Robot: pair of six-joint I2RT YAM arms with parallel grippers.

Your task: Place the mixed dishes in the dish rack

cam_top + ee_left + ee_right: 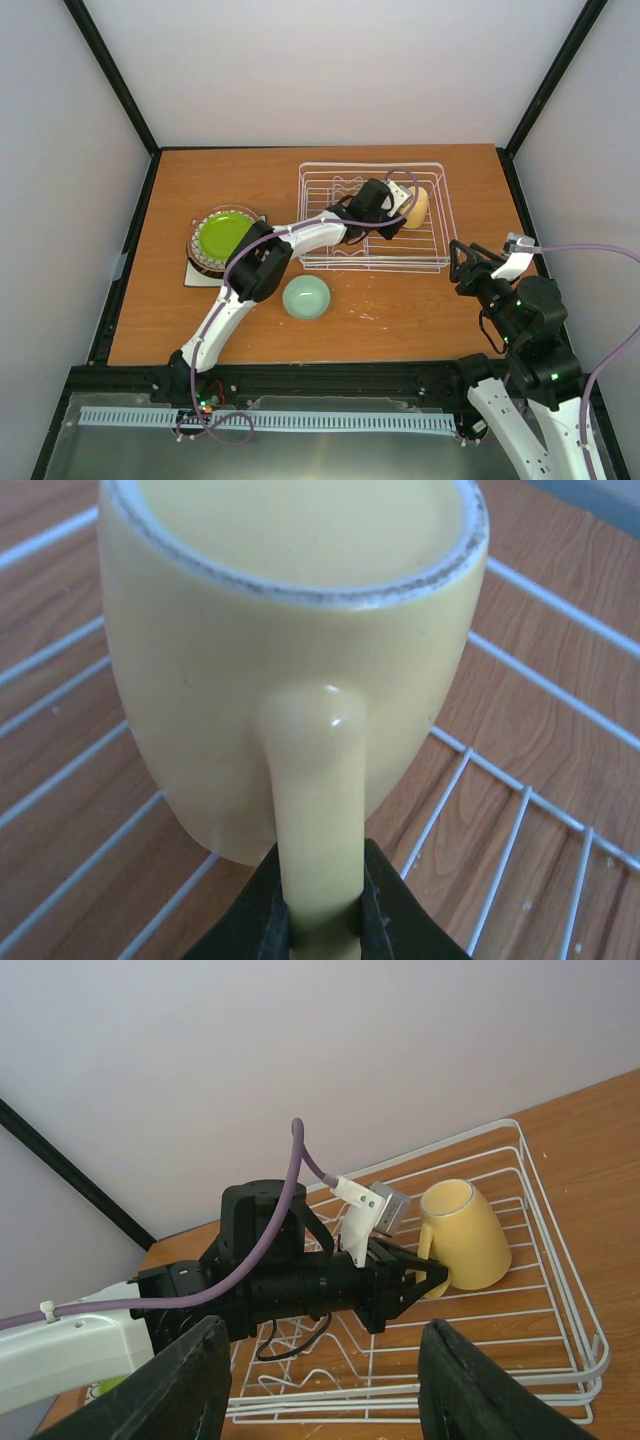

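Observation:
My left gripper [400,212] is shut on the handle of the yellow mug [416,207], inside the right part of the white wire dish rack [304,200]. In the left wrist view the fingers [250,910] clamp the handle below the mug [290,630], over the rack wires [530,580]. The right wrist view shows the mug [465,1235] tilted just above or on the rack floor [560,1260]. The mint-green bowl [306,297] sits in front of the rack. The lime-green plate [224,234] tops a stack at the left. My right gripper [462,260] is open and empty, right of the rack.
Under the lime-green plate lie a plate with a dark segmented rim [198,256] and a white square plate [194,277]; a brown floral plate does not show. Wavy plate dividers [345,190] fill the rack's left half. The left arm [300,238] stretches across the table's middle.

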